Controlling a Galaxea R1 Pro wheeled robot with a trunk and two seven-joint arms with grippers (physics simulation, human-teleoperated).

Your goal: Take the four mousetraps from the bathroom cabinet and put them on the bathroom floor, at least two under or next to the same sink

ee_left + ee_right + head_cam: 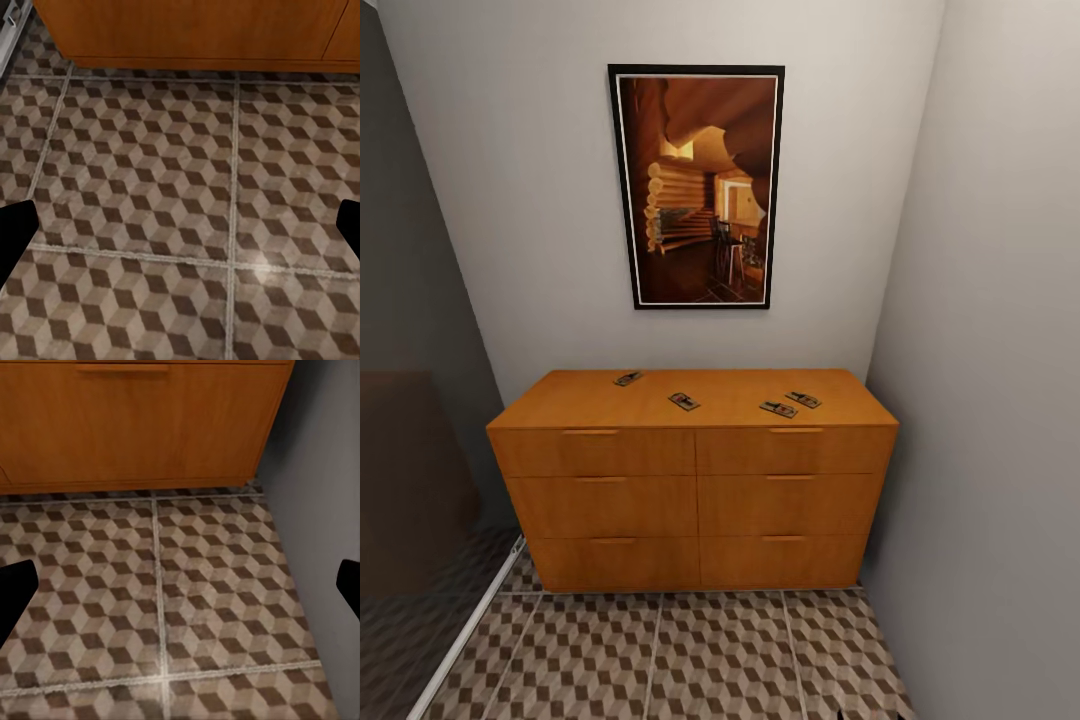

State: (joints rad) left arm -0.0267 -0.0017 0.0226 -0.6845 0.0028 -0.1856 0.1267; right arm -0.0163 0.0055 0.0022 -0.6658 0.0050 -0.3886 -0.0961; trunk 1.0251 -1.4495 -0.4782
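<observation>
Where the head view faces the end wall, the cabinet (693, 480) is seen standing against it, beneath a framed picture (697, 186) and beside the grey side wall (1000, 350). Four mousetraps are laid flat on the cabinet's top, all apart from one another: one (627, 378) toward the back left, one (683, 401) near the middle, and two (778, 409) (803, 399) lying near each other toward the right. The bathroom floor (690, 655), tiled in a cube pattern, is spread before the cabinet. In the left wrist view, the left hand (180, 229) is held wide open above the tiles, nothing being gripped between its dark fingertips (15, 229). In the right wrist view, the right hand (180, 592) is likewise spread open and empty over the floor near the cabinet's lower drawer front (142, 424).
</observation>
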